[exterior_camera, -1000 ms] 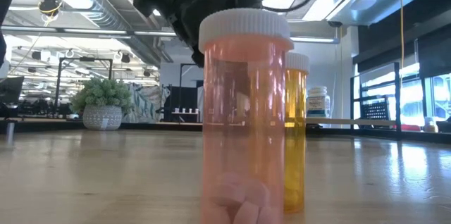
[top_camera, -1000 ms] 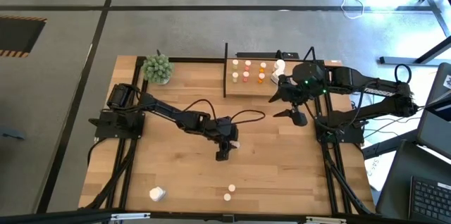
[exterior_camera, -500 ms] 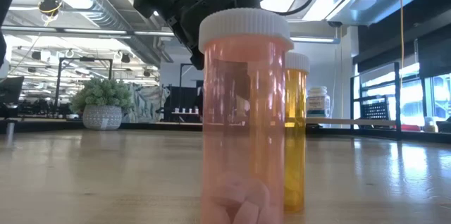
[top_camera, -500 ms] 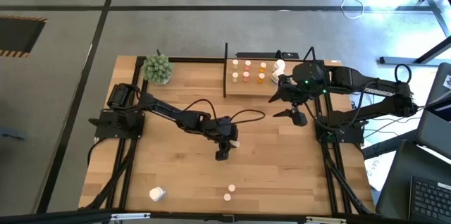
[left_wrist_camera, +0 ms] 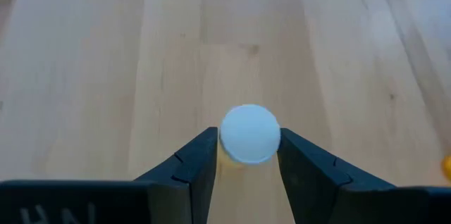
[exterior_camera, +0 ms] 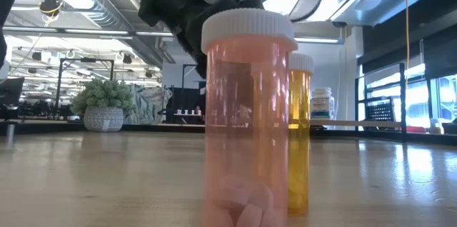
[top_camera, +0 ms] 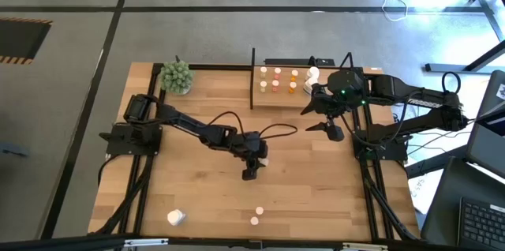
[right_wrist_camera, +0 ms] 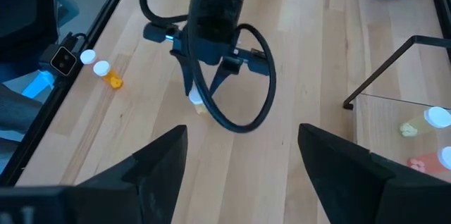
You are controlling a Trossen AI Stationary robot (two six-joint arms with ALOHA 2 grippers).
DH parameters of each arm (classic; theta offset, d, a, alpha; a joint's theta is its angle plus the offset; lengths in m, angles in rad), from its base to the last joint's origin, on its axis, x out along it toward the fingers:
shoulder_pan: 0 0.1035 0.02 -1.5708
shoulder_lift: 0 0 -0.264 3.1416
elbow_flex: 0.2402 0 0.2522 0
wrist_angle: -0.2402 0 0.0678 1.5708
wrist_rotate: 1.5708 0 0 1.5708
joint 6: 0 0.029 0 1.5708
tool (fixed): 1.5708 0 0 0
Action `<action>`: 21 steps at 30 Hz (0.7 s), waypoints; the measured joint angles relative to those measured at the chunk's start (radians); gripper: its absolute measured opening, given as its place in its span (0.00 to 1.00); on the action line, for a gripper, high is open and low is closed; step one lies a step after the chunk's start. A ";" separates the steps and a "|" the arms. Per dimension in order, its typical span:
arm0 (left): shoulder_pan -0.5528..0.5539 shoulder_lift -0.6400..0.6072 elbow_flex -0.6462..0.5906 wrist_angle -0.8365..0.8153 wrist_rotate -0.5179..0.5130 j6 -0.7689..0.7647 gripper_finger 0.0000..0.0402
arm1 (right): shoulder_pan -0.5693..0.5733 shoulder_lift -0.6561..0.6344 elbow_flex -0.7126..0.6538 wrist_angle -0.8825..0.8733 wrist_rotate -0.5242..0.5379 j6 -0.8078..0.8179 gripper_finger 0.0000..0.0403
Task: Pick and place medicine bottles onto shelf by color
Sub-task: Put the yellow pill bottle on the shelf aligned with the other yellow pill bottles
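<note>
Barely any movement since a second ago: left gripper [left_wrist_camera: 246, 155] stays clamped on a white-capped bottle [left_wrist_camera: 249, 134] mid-worktop; next, lift toward the shelf [top_camera: 278, 99]. Right gripper [right_wrist_camera: 243, 150] waits, jaws apart.

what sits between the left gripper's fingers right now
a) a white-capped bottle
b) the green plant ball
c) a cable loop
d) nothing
a) In the left wrist view the round white cap of a bottle sits squarely between the two dark fingers of the left gripper, which close in on both its sides.
</note>
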 joint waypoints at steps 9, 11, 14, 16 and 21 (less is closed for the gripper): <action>0.011 0.011 0.001 0.039 0.030 -0.005 0.35 | 0.000 0.000 0.000 0.000 0.001 0.000 0.68; 0.011 0.011 0.001 0.035 0.031 -0.004 0.35 | 0.000 0.000 0.000 -0.001 0.001 0.000 0.68; 0.011 0.011 0.001 0.036 0.030 -0.002 0.33 | 0.000 0.000 0.000 -0.001 0.000 0.000 0.68; 0.011 0.011 0.001 0.036 0.030 -0.002 0.32 | 0.000 0.000 0.000 -0.001 0.000 0.000 0.68; 0.011 0.011 0.002 0.035 0.030 -0.002 0.27 | 0.000 0.000 0.000 -0.001 0.005 0.000 0.68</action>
